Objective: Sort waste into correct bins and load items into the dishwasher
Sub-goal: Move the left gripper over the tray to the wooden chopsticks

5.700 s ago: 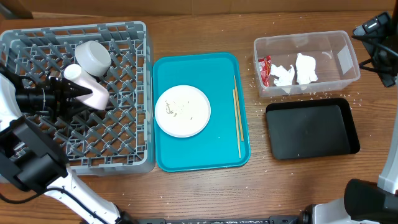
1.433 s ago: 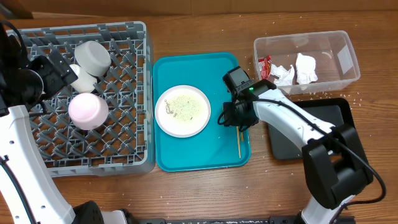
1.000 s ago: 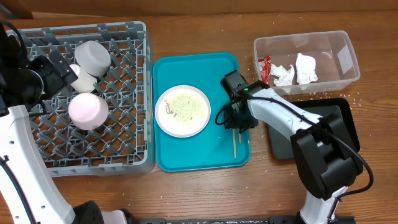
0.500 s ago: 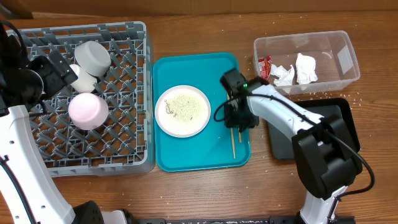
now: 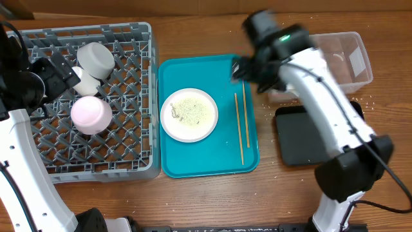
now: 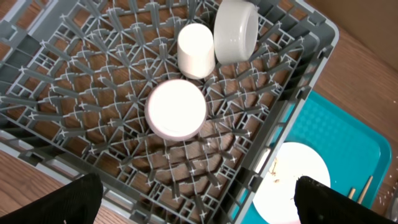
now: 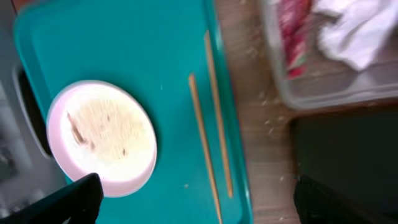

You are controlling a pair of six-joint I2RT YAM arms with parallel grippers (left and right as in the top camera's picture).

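- Right end effector [image 7: 208,200]: jaws spread wide, nothing between them. It hangs raised over the far right corner of the teal tray [image 5: 193,71]. It is blurred in the overhead view, so I take the jaw state from my wrist view.
- Left end effector [image 6: 200,204]: jaws also wide apart and empty. It is poised over the left part of the grey dish rack [image 5: 138,38] and grips nothing.
- Chopsticks [image 5: 239,125]: lying flat on the teal tray, right of the plate [image 5: 188,115] and clear of it. The two sticks run nearly parallel. The outer one lies close along the tray's right rim, and the inner one is offset slightly toward the near edge.
- Plate: near the middle of the teal tray, with a scatter of fine food grains [image 7: 102,121] on its face.
- Rack contents: one cup [image 6: 235,31] lies on its side, against the second cup [image 6: 196,50]. The small bowl [image 6: 176,109] sits on the lattice floor just beside them.
- Clear tub [image 5: 357,58]: on the bench [image 5: 212,200], right of the teal tray, partly hidden by my right arm in the overhead view. The wrist view shows the red-and-white wrapper [image 7: 295,31] and a crumpled napkin [image 7: 354,28] inside it.
- Black tray [image 5: 302,138]: on the bench just beside the tub, on its near side.
- Loose grains [image 5: 367,100]: lying on the bench around the tub.
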